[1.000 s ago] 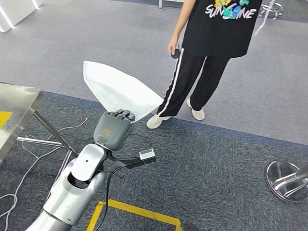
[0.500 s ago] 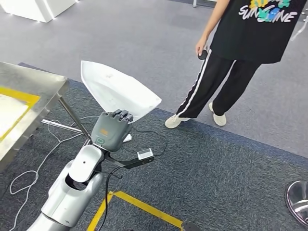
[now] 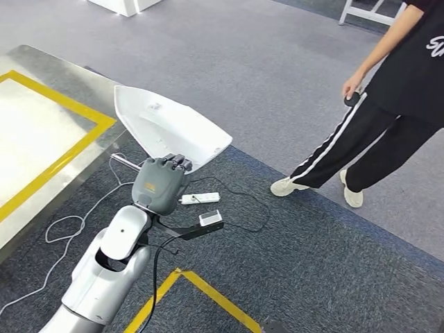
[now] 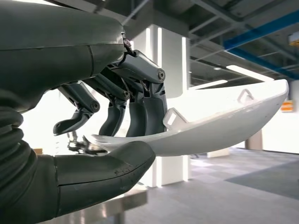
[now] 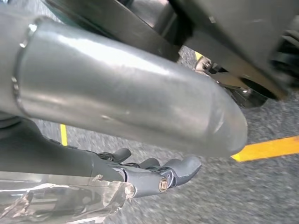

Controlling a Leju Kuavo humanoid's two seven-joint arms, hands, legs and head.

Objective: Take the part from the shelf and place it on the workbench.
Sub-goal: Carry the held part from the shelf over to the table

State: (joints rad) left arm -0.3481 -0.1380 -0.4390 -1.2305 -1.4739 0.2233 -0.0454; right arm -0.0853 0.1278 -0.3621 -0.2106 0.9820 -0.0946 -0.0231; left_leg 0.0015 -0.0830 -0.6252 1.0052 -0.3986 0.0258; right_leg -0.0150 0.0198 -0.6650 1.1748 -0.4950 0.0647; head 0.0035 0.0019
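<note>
Fingers: left hand (image 4: pixel 105 126) has its dark fingers (image 4: pixel 146 114) pressed on the upper face of the white part (image 4: pixel 218 126), thumb beneath, clamped on its narrow end.
Left hand, head view: the grey back of the left hand (image 3: pixel 157 184) faces up at the end of the silver arm, and the part (image 3: pixel 167 128) fans out ahead of it, broad end forward.
Right hand: the right hand (image 5: pixel 155 175) hangs low over the carpet, fingers loosely extended and slightly apart, nothing in them.
Part position: carried in the air, above the carpet and the edge of the steel surface (image 3: pixel 78 80); touching neither.
Surface: yellow-taped rectangle on it, lying to the left of the part.
Step in hand: carrying; the pick from the shelf looks done, the placing is not yet done.
Next move calls for: bringing the part fully over the surface, probably inside the yellow border, lowering it level until it rests, then spreading the fingers.
Risk: one-ended hold on a long shell could let it tip.
Nearby: a person (image 3: pixel 397 104) stands on the carpet to the right, well apart; a power strip (image 3: pixel 200 198) and cables lie on the floor.
</note>
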